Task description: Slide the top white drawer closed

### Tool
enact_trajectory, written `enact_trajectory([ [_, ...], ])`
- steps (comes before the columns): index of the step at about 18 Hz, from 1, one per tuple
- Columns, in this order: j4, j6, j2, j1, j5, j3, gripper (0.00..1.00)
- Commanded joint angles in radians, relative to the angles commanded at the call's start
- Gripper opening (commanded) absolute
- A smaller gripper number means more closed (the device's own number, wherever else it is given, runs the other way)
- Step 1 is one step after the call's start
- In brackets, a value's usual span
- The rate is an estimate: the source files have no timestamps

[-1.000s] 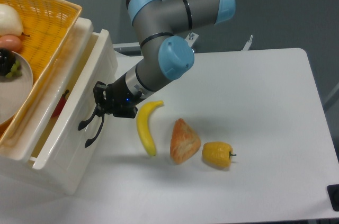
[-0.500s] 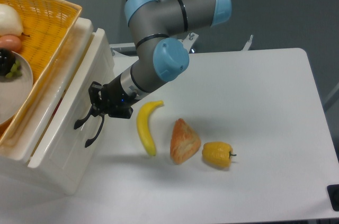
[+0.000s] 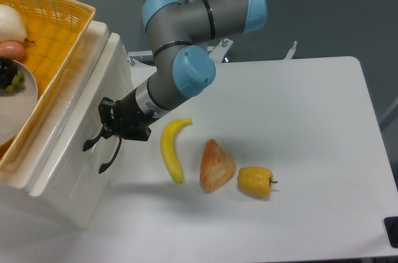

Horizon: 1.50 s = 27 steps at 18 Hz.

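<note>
Grey and blue arm [image 3: 186,39] is reaching down-left, its gripper [image 3: 107,127] pressing against the top white drawer [image 3: 78,132] by the handle [image 3: 93,143]. Whether the gripper is wide or narrow, I cannot tell.

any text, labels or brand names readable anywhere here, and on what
None can be read.
The top white drawer and its cabinet show plain white plastic, no label.
The gripper and the grey and blue arm show no legible marking.
The banana, pastry, yellow pepper and basket carry no print.
</note>
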Motion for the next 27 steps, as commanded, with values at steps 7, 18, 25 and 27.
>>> enact_trajectory([
  [7,0.015,0.023,0.0,0.052,0.005,0.011,0.56],
  [18,0.069,0.244,-0.023,0.296,0.153,0.052,1.0],
  [25,0.14,0.557,-0.086,0.431,0.383,0.054,1.0],
  [27,0.146,0.598,-0.091,0.471,0.434,0.063,1.0],
])
